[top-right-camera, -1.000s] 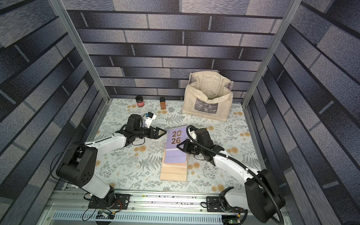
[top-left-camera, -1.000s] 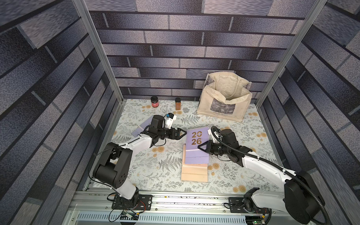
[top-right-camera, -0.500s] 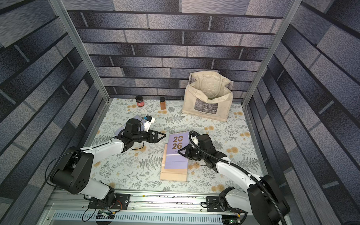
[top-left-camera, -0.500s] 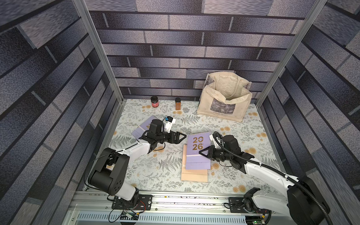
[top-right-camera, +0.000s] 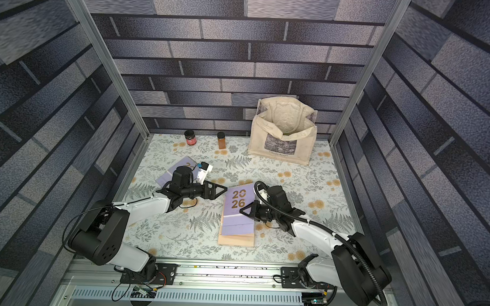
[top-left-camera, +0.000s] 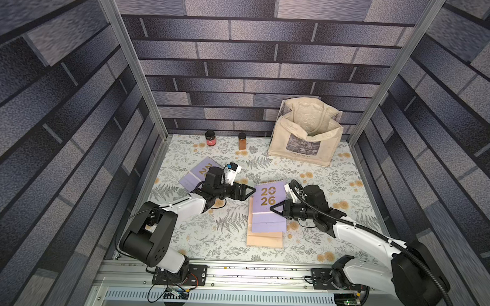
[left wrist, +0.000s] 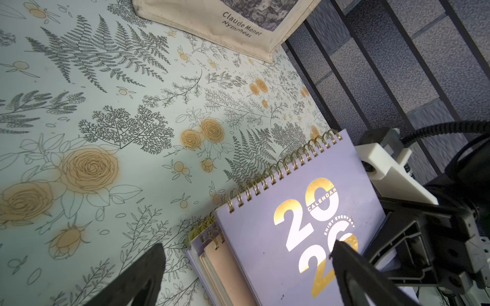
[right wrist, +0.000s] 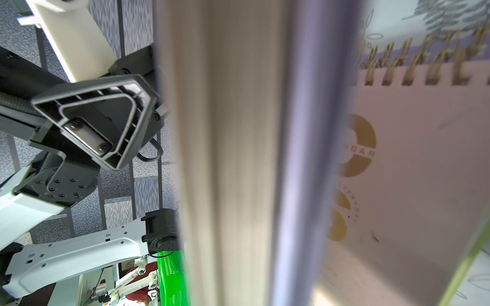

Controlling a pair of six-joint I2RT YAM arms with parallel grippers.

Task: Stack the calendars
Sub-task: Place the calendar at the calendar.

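Your right claw [top-left-camera: 275,210] is clamping the side edge of the top lilac calendar [top-left-camera: 264,199]. The calendar is tilting, spiral end raised, over the stack [top-left-camera: 268,226] lying just beneath the claw, where a peach calendar [top-left-camera: 264,240] is sticking out. Your left claw [top-left-camera: 247,191] is hanging with jaws wide apart, just beside the held calendar's opposite edge. Another lilac calendar [top-left-camera: 192,177] is lying flat behind that claw's wrist.

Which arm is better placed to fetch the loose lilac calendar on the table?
Left. The left tool is open and empty, and that arm reaches over the loose calendar. The right tool is shut on another calendar above the stack.
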